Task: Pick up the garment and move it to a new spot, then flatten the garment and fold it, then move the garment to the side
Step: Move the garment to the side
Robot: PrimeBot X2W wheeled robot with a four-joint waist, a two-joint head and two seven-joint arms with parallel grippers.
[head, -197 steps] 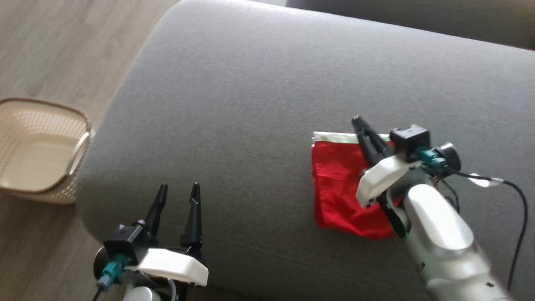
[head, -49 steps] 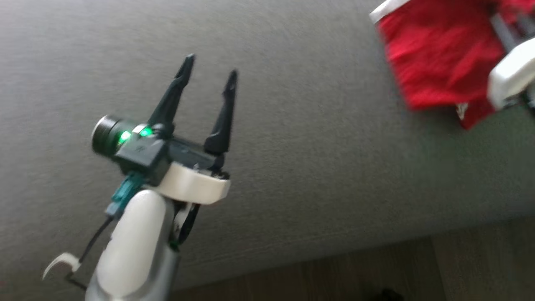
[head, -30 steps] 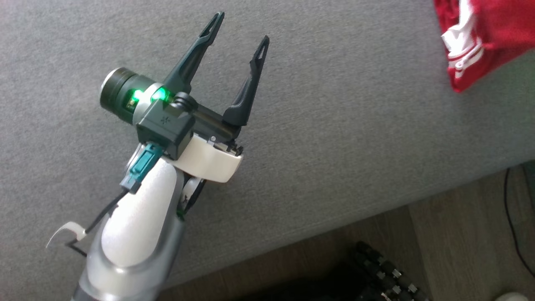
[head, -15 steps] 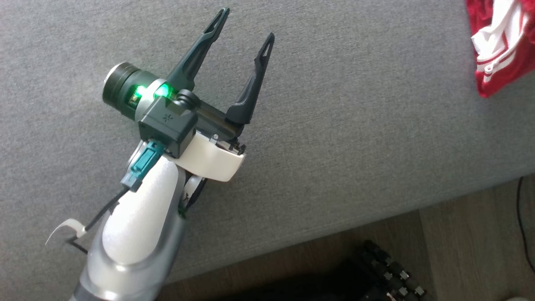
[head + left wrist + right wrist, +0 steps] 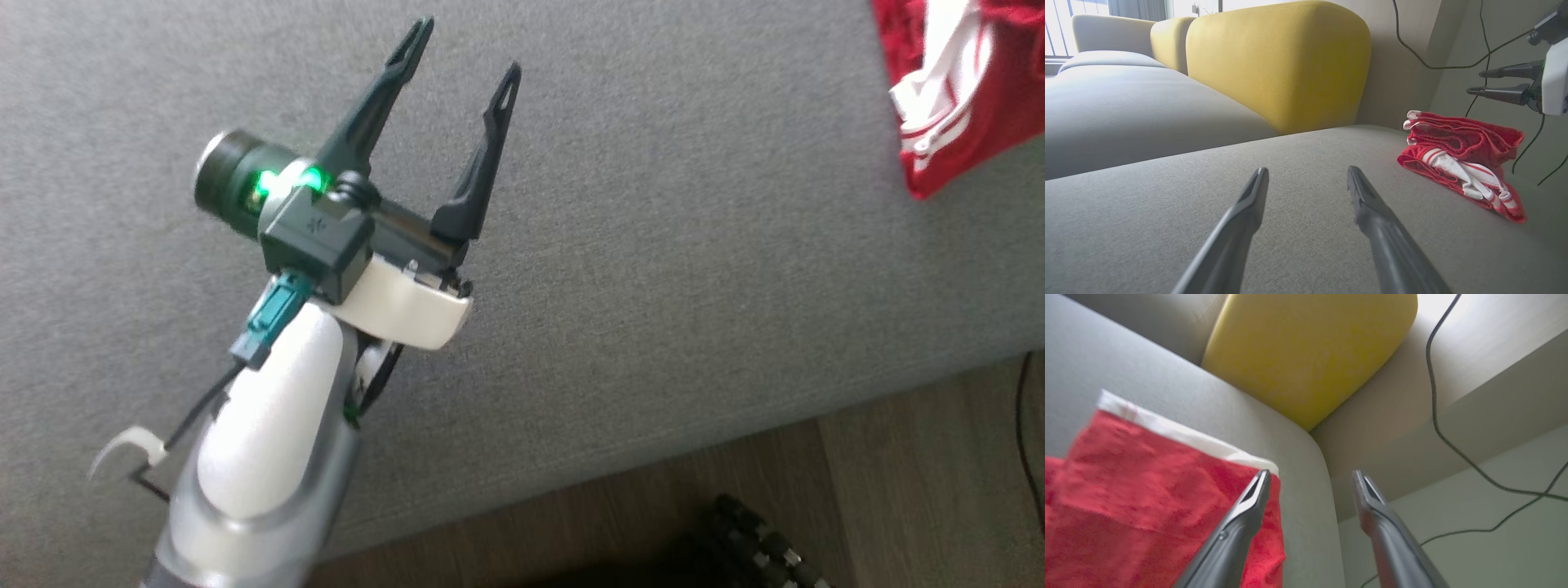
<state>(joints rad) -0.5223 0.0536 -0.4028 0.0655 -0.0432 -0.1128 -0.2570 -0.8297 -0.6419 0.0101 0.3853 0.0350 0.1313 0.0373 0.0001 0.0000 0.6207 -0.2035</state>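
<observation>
The garment (image 5: 971,90), red with white trim, lies folded on the grey sofa seat (image 5: 653,245) at the head view's top right. In the left wrist view the garment (image 5: 1461,159) rests near the seat's right end, with my right gripper (image 5: 1476,82) hovering above and beyond it. In the right wrist view my right gripper (image 5: 1311,473) is open and holds nothing; the garment (image 5: 1147,490) lies under and left of its left finger. My left gripper (image 5: 460,55) hangs open and empty over bare seat, well left of the garment, as the left wrist view's gripper (image 5: 1306,171) confirms.
A yellow back cushion (image 5: 1278,61) stands behind the seat. The seat's front edge drops to wooden floor (image 5: 898,490), where a dark object (image 5: 751,539) lies. A black cable (image 5: 1437,416) hangs along the wall past the sofa's right end.
The garment has gone from the middle of the seat to its right end, and my right gripper has let go of it. The head camera has shifted; my left arm has moved and its gripper has turned.
</observation>
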